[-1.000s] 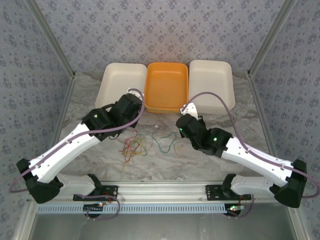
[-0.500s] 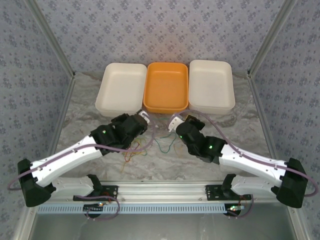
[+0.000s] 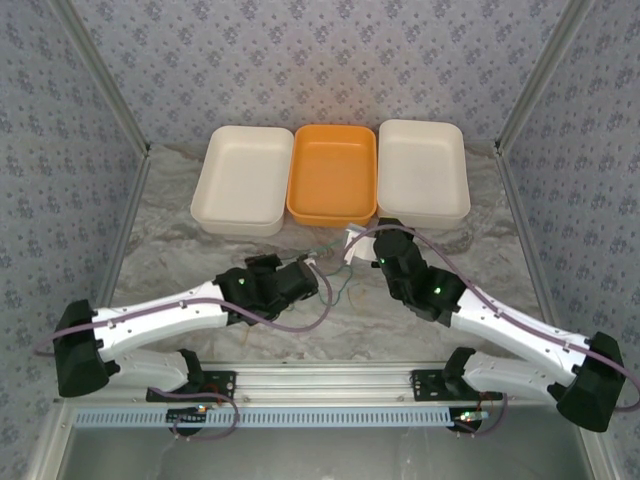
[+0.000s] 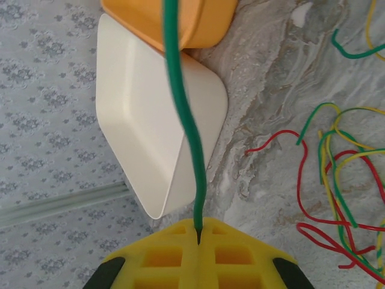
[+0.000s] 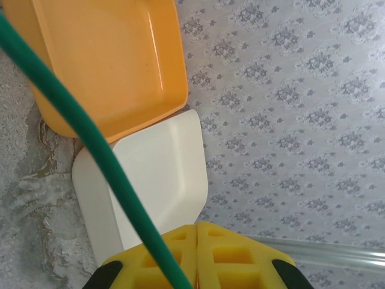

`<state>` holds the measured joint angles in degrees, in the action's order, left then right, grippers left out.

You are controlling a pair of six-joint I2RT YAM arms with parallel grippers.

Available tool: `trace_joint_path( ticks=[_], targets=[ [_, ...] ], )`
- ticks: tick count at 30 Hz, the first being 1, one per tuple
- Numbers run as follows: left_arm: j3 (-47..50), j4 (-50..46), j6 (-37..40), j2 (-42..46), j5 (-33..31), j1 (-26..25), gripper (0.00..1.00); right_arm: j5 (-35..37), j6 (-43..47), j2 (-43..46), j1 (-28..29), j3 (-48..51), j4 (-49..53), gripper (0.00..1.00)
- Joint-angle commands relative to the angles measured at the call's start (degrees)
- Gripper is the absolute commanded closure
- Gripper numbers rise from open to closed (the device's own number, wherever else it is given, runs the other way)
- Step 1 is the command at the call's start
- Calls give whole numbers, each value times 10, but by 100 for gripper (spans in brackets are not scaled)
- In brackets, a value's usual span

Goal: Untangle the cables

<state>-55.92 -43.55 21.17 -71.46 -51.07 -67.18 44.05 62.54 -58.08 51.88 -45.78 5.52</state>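
1. Got one thin green cable point(image 4: 187, 126) pulled near-straight out of the yellow-padded left claw point(image 4: 198, 232), long axis heading toward the orange plastic tray point(image 4: 198, 24).
2. In the right wrist view, green cable slanting up-left out of the right claw point(image 5: 195, 235), also toward that tray.
3. Both claws pressed together, each pinching green cable.
4. Rest of the red, yellow and green cables point(image 4: 343, 186) lying looped on the marbled grey surface point(image 4: 271, 90), beside the left claw.

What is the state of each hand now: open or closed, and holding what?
Left hand: closed, holding a green cable.
Right hand: closed, also holding a green cable.
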Motion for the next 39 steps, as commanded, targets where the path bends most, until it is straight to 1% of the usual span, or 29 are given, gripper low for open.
trace_joint_path(
  ticks=[1,3,4,5,6,7,8,9,10,14,15,18,21,22,24,25,27,29,32,34,36,38,39],
  targets=[
    [6,-59,3,-17,-26,-6,100,12,29,20,-10,-36,12,100],
    [-11,-62,-11,-22,-10,-7,100,-20,-22,24,-13,-59,56,100],
    [-28,-64,-27,-22,3,-6,100,-62,-85,27,-18,-90,122,85],
    [-47,-69,-43,-21,25,-3,100,-124,-149,31,-30,-121,185,69],
    [-67,-73,-56,-19,45,0,100,-144,-186,35,-38,-133,196,45],
    [-89,-75,-73,-18,67,5,100,-152,-224,41,-41,-140,197,26],
    [-112,-78,-87,-17,99,16,100,-167,-258,51,-41,-147,202,10],
    [-131,-80,-102,-15,133,29,100,-183,-283,60,-43,-154,209,4],
    [-152,-81,-119,-12,173,49,100,-201,-317,72,-44,-160,215,3],
    [-214,-87,-178,-6,319,133,100,-228,-439,118,-54,-191,242,1],
    [-223,-88,-187,-6,345,151,100,-239,-456,128,-61,-197,248,1],
    [-242,-95,-203,-11,391,200,100,-274,-513,168,-86,-216,259,1],
    [-255,-88,-238,-13,427,258,100,-288,-580,185,-114,-249,271,1],
    [-258,-80,-256,-13,440,281,100,-300,-606,185,-122,-257,279,1],
    [-263,-59,-306,-12,447,329,100,-321,-659,181,-127,-261,283,1],
    [-265,-44,-336,-11,462,359,100,-340,-689,180,-126,-258,281,1],
    [-250,9,-380,-5,518,421,100,-378,-743,182,-125,-233,257,4],
    [-227,76,-446,-2,578,487,100,-399,-799,188,-117,-185,224,7],
    [-213,142,-529,-33,656,577,100,-402,-855,201,-97,-128,182,8],
    [-212,173,-566,-65,675,619,100,-388,-883,203,-84,-105,172,8],
    [-205,211,-602,-100,692,647,100,-375,-905,201,-72,-91,171,8],
    [-202,254,-633,-147,722,664,100,-368,-925,201,-58,-78,162,8],
    [-208,262,-637,-169,728,665,100,-366,-931,201,-53,-72,157,8]
  ],
)
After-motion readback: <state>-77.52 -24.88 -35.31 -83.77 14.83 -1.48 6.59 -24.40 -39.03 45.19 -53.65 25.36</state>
